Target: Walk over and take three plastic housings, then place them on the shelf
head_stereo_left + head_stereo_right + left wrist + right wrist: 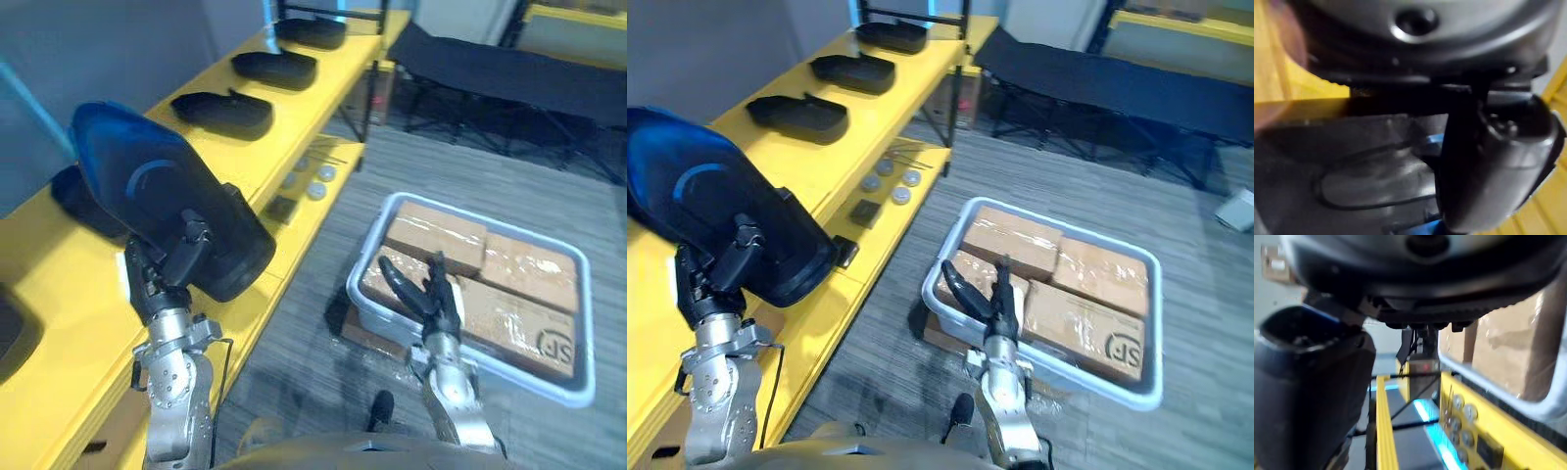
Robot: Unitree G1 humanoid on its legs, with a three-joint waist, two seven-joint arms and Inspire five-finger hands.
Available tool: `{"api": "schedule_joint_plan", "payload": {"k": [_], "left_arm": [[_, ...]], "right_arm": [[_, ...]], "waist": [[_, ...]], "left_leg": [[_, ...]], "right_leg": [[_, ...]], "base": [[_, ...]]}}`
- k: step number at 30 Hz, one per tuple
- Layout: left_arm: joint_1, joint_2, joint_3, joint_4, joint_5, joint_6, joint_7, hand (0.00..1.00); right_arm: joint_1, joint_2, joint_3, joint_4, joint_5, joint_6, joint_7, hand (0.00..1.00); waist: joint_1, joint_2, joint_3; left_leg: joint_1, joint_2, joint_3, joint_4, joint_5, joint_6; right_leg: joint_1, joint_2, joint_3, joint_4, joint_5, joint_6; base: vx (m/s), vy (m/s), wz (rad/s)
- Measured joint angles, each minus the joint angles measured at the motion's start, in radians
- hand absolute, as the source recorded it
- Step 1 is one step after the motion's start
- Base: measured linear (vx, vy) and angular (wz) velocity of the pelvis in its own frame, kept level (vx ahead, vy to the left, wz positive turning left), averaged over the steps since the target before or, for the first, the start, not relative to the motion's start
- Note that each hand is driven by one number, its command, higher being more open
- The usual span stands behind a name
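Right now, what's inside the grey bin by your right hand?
The grey bin holds brown taped parcels packed flat, side by side. The right hand, fingers straight, covers part of the nearest one; anything beneath them is hidden.

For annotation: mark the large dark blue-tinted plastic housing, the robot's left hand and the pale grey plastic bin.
dark blue-tinted plastic housing (147, 186), left eye view, on its rounded upper shell.
left hand (157, 281), left eye view, on the palm.
pale grey plastic bin (369, 242), left eye view, on its left rim.

The left arm and right arm are silver-grey metal, left hand and right hand black.
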Motion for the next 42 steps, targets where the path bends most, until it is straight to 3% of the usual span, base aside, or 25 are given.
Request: {"api": "schedule_joint_plan", "payload": {"k": [4,6,7,8,9,14,17,22,23,24,25,26,27,28,29,30,31,34,40,42], "left_arm": [[0.055,-0.013,0.073,-0.034,-0.026,0.000,-0.026,0.00],[0.073,-0.021,0.093,-0.035,-0.027,0.000,-0.042,0.00],[0.081,-0.020,0.093,-0.035,-0.029,0.000,-0.052,0.00],[0.080,-0.021,0.088,-0.035,-0.030,0.000,-0.062,0.00],[0.079,-0.020,0.072,-0.035,-0.037,-0.001,-0.090,0.00],[0.106,-0.023,0.011,-0.035,-0.040,-0.005,-0.128,0.00],[0.141,-0.026,-0.022,-0.035,-0.068,-0.005,-0.139,0.00],[0.167,-0.028,-0.051,-0.034,-0.076,-0.006,-0.161,0.00],[0.167,-0.028,-0.059,-0.034,-0.080,-0.006,-0.161,0.00],[0.164,-0.027,-0.071,-0.034,-0.090,-0.006,-0.165,0.00],[0.164,-0.026,-0.081,-0.033,-0.104,-0.006,-0.168,0.00],[0.161,-0.026,-0.086,-0.030,-0.104,-0.006,-0.169,0.00],[0.139,-0.023,-0.108,-0.011,-0.103,-0.010,-0.170,0.00],[0.107,-0.023,-0.136,0.015,-0.103,-0.011,-0.168,0.00],[0.095,-0.024,-0.150,0.025,-0.102,-0.011,-0.167,0.00],[0.083,-0.024,-0.171,0.029,-0.102,-0.011,-0.160,0.00],[0.078,-0.023,-0.177,0.027,-0.101,-0.011,-0.151,0.00],[0.075,-0.019,-0.170,0.029,-0.102,-0.011,-0.101,0.00],[0.077,-0.019,-0.147,0.028,-0.101,-0.011,-0.071,0.00],[0.067,-0.019,-0.121,0.022,-0.100,-0.011,-0.075,0.00]], "right_arm": [[-0.062,0.006,0.041,0.000,-0.005,0.000,-0.020,1.00],[-0.065,0.016,0.050,0.000,-0.009,0.000,-0.026,1.00],[-0.056,0.021,0.047,-0.005,-0.022,0.000,-0.033,1.00],[-0.047,0.021,0.043,-0.012,-0.022,0.000,-0.036,1.00],[-0.019,0.020,0.026,-0.029,-0.022,0.000,-0.037,1.00],[0.022,-0.003,0.001,-0.034,-0.038,0.005,-0.028,1.00],[0.029,-0.006,-0.013,-0.035,-0.039,0.003,-0.002,1.00],[0.067,-0.004,-0.023,-0.054,-0.038,-0.004,0.015,1.00],[0.071,-0.003,-0.028,-0.055,-0.038,-0.006,0.015,1.00],[0.079,0.003,-0.042,-0.055,-0.038,-0.010,0.017,1.00],[0.087,0.013,-0.058,-0.057,-0.038,-0.010,0.019,1.00],[0.096,0.018,-0.068,-0.067,-0.038,-0.010,0.018,1.00],[0.117,0.020,-0.094,-0.090,-0.038,-0.013,0.013,1.00],[0.129,0.017,-0.128,-0.103,-0.037,-0.018,0.012,1.00],[0.132,0.010,-0.142,-0.106,-0.033,-0.022,0.012,1.00],[0.131,-0.001,-0.159,-0.106,-0.028,-0.028,0.016,1.00],[0.131,-0.001,-0.168,-0.106,-0.018,-0.032,0.022,1.00],[0.131,0.001,-0.167,-0.106,0.004,-0.056,0.043,1.00],[0.118,0.004,-0.122,-0.117,0.004,-0.070,0.056,1.00],[0.094,0.015,-0.099,-0.134,0.000,-0.070,0.055,1.00]], "waist": [[0.055,-0.011,-0.003],[0.060,-0.012,-0.003],[0.051,-0.012,-0.003],[0.046,-0.012,-0.003],[0.042,-0.016,-0.006],[0.044,-0.012,-0.002],[0.033,-0.009,0.002],[0.021,0.000,0.016],[0.019,0.002,0.022],[0.011,0.000,0.035],[-0.004,-0.003,0.041],[-0.017,-0.003,0.041],[-0.055,0.002,0.041],[-0.067,0.014,0.045],[-0.066,0.024,0.045],[-0.066,0.038,0.048],[-0.066,0.041,0.046],[-0.065,0.037,0.048],[-0.059,0.030,0.052],[-0.060,0.014,0.054]], "left_leg": [[-0.034,-0.025,-0.078,-0.001,0.010,0.010],[-0.043,-0.036,-0.121,-0.006,0.017,0.018],[-0.050,-0.044,-0.159,-0.007,0.022,0.024],[-0.052,-0.047,-0.183,-0.011,0.028,0.023],[-0.053,-0.058,-0.230,-0.027,0.042,0.022],[-0.037,-0.059,-0.309,-0.036,0.064,0.001],[-0.001,-0.061,-0.333,-0.035,0.064,0.000],[0.006,-0.060,-0.348,-0.037,0.069,0.010],[0.006,-0.061,-0.338,-0.036,0.070,0.023],[0.003,-0.061,-0.292,-0.037,0.062,0.092],[-0.005,-0.036,-0.185,-0.038,0.052,0.187],[-0.017,-0.013,-0.114,-0.038,0.061,0.210],[-0.035,0.030,0.008,-0.040,0.082,0.205],[-0.034,0.056,0.086,-0.054,0.109,0.169],[-0.034,0.060,0.097,-0.064,0.132,0.143],[-0.029,0.059,0.096,-0.078,0.169,0.084],[-0.029,0.052,0.097,-0.078,0.177,0.050],[-0.029,0.035,0.104,-0.070,0.171,0.025],[-0.019,0.004,0.085,-0.071,0.160,0.010],[-0.016,-0.018,0.065,-0.064,0.149,-0.001]], "right_leg": [[0.018,-0.023,-0.071,0.000,-0.011,0.013],[0.034,-0.029,-0.069,0.006,-0.019,0.026],[0.048,-0.023,-0.029,0.006,-0.049,0.062],[0.055,-0.012,0.013,0.006,-0.064,0.070],[0.067,0.002,0.072,0.007,-0.086,0.070],[0.072,-0.005,0.037,0.111,-0.163,0.052],[0.081,-0.020,0.037,0.205,-0.233,0.047],[0.091,-0.020,0.041,0.244,-0.282,0.048],[0.097,-0.020,0.042,0.241,-0.283,0.049],[0.108,-0.027,0.041,0.236,-0.284,0.049],[0.122,-0.030,0.033,0.227,-0.282,0.048],[0.128,-0.030,0.026,0.220,-0.281,0.047],[0.139,-0.040,-0.015,0.222,-0.278,0.043],[0.147,-0.052,-0.043,0.229,-0.282,0.048],[0.147,-0.055,-0.050,0.235,-0.285,0.053],[0.144,-0.063,-0.053,0.252,-0.297,0.067],[0.130,-0.074,-0.040,0.273,-0.308,0.073],[0.110,-0.093,-0.008,0.297,-0.321,0.080],[0.111,-0.132,-0.018,0.348,-0.359,0.095],[0.114,-0.166,-0.035,0.390,-0.389,0.103]], "base": [[-0.01,0.024,0.58],[0.02,0.037,0.70],[0.04,0.023,0.86],[0.07,-0.013,1.13],[0.09,-0.044,1.09],[0.08,-0.023,0.53],[0.04,-0.017,0.25],[-0.04,-0.046,0.20],[-0.07,-0.020,0.29],[-0.06,-0.022,0.39],[-0.06,-0.042,0.56],[-0.03,-0.061,1.03],[-0.01,-0.017,1.18],[0.00,0.020,1.06],[0.02,0.069,0.54],[0.05,0.106,0.21],[0.06,0.109,0.10],[0.05,0.069,-0.07],[0.04,0.025,0.11],[0.04,0.007,0.28]]}}
